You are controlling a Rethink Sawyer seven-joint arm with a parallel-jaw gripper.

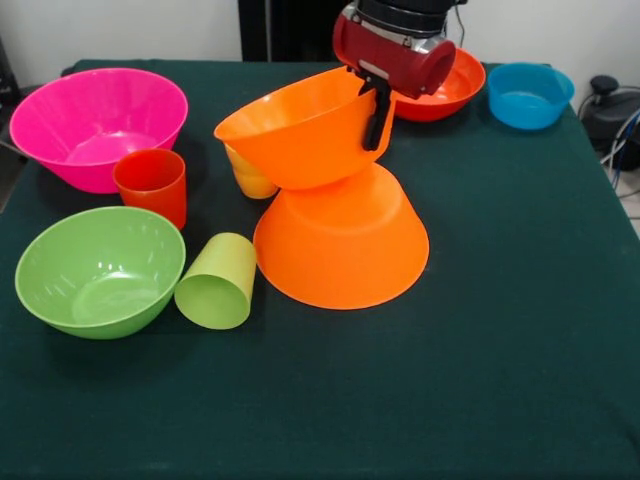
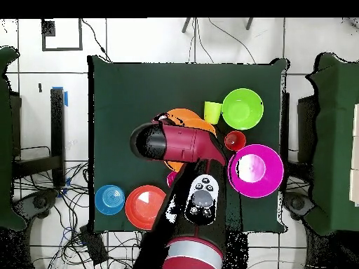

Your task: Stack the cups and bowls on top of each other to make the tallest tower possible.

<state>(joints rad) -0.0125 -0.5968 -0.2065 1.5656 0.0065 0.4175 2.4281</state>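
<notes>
The end effector (image 1: 378, 112) is clamped on the tilted orange bowl's (image 1: 300, 130) rim, above the upturned orange bowl (image 1: 345, 245).

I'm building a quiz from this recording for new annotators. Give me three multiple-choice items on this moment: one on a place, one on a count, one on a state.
1. Where does the upright orange bowl sit?
A. inside the pink bowl
B. tilted on top of the upturned orange bowl
C. flat on the cloth beside the blue bowl

2. How many lime green things are on the table?
A. one
B. two
C. four

3. How does the lime green cup stand?
A. on its side, mouth toward the camera
B. upright on its base
C. upside down on the red-orange cup

Answers:
1 B: its base rests on the upturned bowl's base, with the gripper at its rim.
2 B: only the cup and the lime green bowl show.
3 A: in the front view its open mouth faces us, beside the green bowl.
</notes>
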